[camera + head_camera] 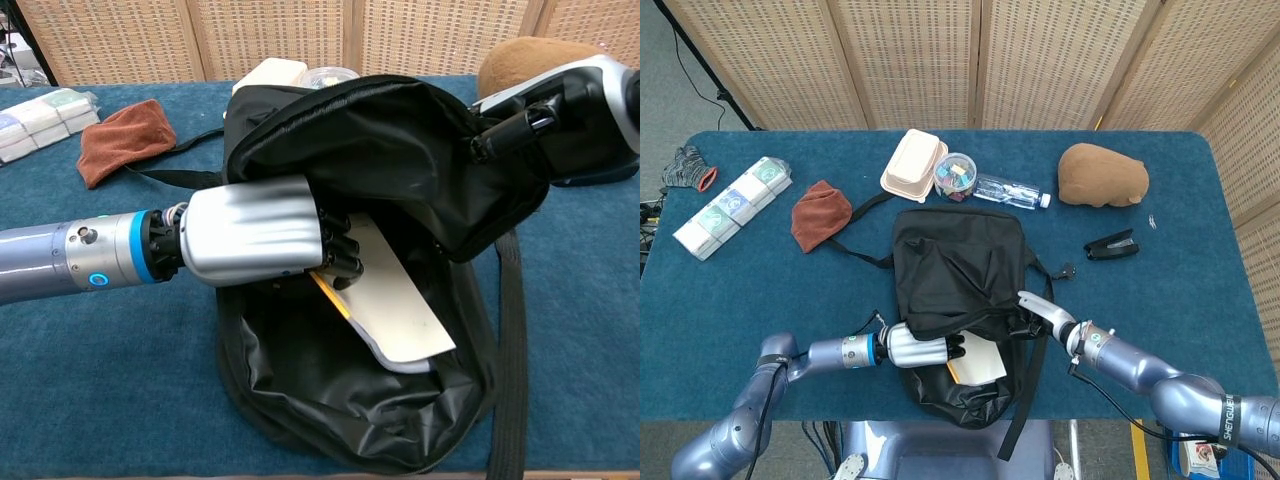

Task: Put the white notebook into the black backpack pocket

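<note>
Left hand (262,233) clamped on white notebook (395,305), half inside the black backpack (955,262) pocket. Light, bendy, slick; best held near spine. Right hand (545,110) pinching pocket flap open.

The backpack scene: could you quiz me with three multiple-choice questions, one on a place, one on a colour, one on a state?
1. Where is the notebook?
A. partly inside the open backpack
B. beside the bottle
C. on the floor

2. What colour is the cloth left of the backpack?
A. green
B. rust red
C. white

3. What is the left hand doing?
A. resting open on the table
B. holding the notebook
C. lifting the bottle

Answers:
1 A: the notebook sticks out of the backpack mouth.
2 B: the cloth is rust red.
3 B: the left hand has its fingers closed on the notebook's edge.
</note>
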